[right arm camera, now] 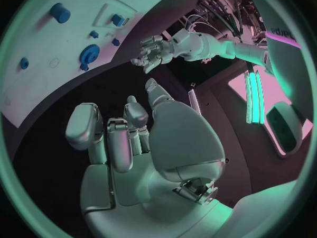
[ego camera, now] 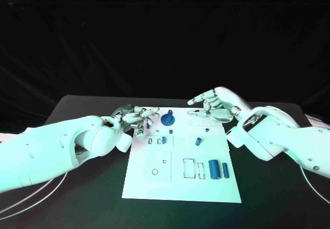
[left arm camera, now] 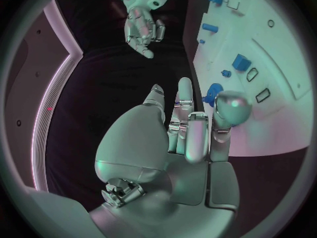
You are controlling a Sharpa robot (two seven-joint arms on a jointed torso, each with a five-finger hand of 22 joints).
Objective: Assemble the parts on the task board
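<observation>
The white task board [ego camera: 180, 183] lies mid-table. On it a blue gear [ego camera: 168, 119] stands at the far end, a small blue peg [ego camera: 198, 141] sits mid-board, and two blue cylinders [ego camera: 219, 169] lie near the right edge. My left hand [ego camera: 136, 119] hovers at the board's far left corner. In the left wrist view its thumb and fingers hold nothing. My right hand [ego camera: 213, 107] hangs over the board's far right corner, fingers apart and holding nothing. The right wrist view shows that palm [right arm camera: 142, 137], the gear [right arm camera: 89, 54] and my left hand [right arm camera: 155, 50].
The black table [ego camera: 82, 191] surrounds the board, with bare room left, right and in front. Outlined slots [ego camera: 189, 168] mark the board's near half. A thin cable [ego camera: 41, 195] curves under my left arm. In the left wrist view my right hand [left arm camera: 142, 29] hangs beyond the board's far edge.
</observation>
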